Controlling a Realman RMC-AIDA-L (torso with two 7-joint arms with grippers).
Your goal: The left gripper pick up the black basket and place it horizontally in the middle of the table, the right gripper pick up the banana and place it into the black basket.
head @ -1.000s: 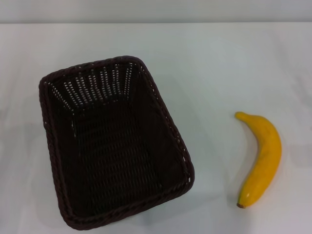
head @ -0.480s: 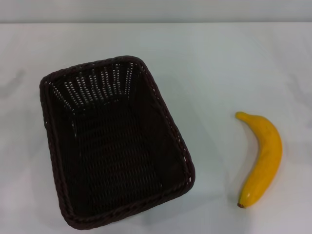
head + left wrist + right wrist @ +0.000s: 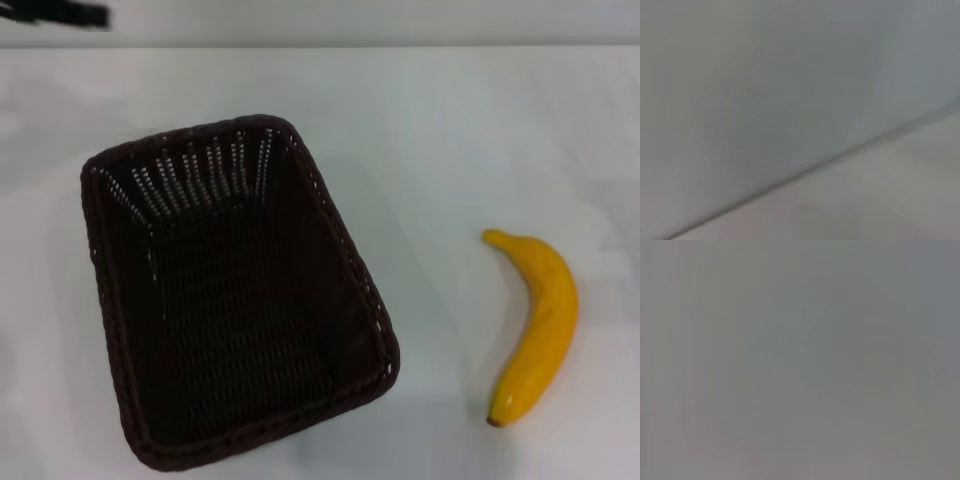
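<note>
the large rectangular dark brown-black woven wicker basket (image 3: 235, 290) sat skewed on the left half of the plain white smooth table (image 3: 450, 130), its long side running away from the robot rather than across. the curved bright yellow banana (image 3: 537, 325) with a dark brown tip lay well apart to the right, flat on the tabletop.

the likely trouble: a grip on one braided rim could tip or swing so big a basket, leaving it crooked, or shove it toward the banana.

a black shape at the far left corner of the head view was probably the left gripper (image 3: 55, 13); whether its jaws were wide or narrow could not be told, and it touched nothing. the right gripper was not visible.
</note>
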